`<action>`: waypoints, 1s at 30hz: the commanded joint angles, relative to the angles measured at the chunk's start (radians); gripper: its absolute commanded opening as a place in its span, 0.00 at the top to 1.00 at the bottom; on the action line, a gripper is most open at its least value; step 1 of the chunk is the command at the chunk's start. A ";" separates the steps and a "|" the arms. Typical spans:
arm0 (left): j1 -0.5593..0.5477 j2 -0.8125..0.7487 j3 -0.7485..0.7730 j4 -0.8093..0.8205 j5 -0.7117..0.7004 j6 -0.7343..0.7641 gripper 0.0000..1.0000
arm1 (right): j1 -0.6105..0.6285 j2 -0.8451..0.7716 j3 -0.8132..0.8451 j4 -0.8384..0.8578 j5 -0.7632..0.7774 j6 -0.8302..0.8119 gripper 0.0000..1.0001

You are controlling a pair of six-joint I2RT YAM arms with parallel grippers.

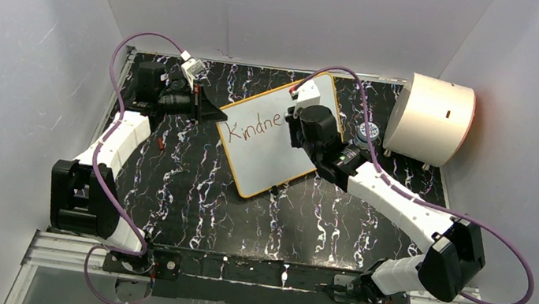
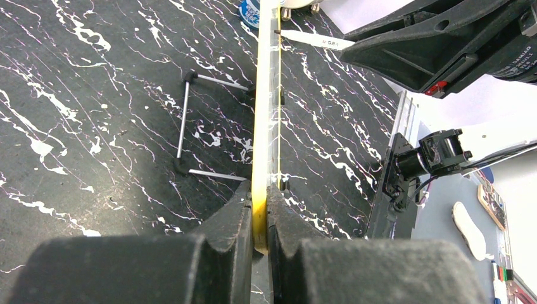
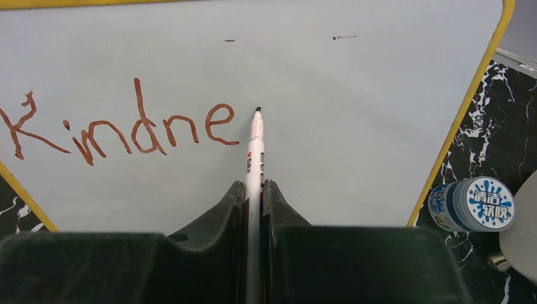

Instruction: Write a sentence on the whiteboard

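While the sentence (image 3: 120, 126) stood unfinished at "Kindne" in dark red, the holdings were as follows.

Item 1: whiteboard (image 1: 281, 161). It had a white face and an orange-yellow rim, and sat askew on the black marbled mat (image 1: 189, 188) at one o'clock from the mat's centre. It was judged light, thin and stiff, with a slick face. It looked liable to skid or tip under pen pressure, so it was best held by the rim, never by the lettered face.

Item 2: left gripper (image 2: 258, 209). Its fingers were pressed together on the board's rim at the nine o'clock edge, steadying it.

Item 3: right gripper (image 3: 253, 190). It pinched a white marker (image 3: 254, 145), whose tip lay at three o'clock of the last "e". Whether the tip touched the surface could not be told. The barrel was judged smooth and apt to twist in a slack pinch.

Item 4: wire stand (image 2: 183, 120), on the board's far side in the left wrist view.

Item 5: cream drum (image 1: 430, 119), at three o'clock of the board and apart from it.

Item 6: blue-labelled tin (image 3: 472, 204), between board and drum, just beside the rim.
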 commanded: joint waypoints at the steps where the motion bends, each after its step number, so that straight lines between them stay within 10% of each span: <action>1: -0.040 0.023 -0.034 -0.127 -0.010 0.080 1.00 | -0.006 0.002 0.018 0.067 0.008 -0.012 1.00; 30: -0.040 0.025 -0.035 -0.126 -0.011 0.080 1.00 | -0.007 -0.013 -0.002 0.045 -0.079 -0.021 1.00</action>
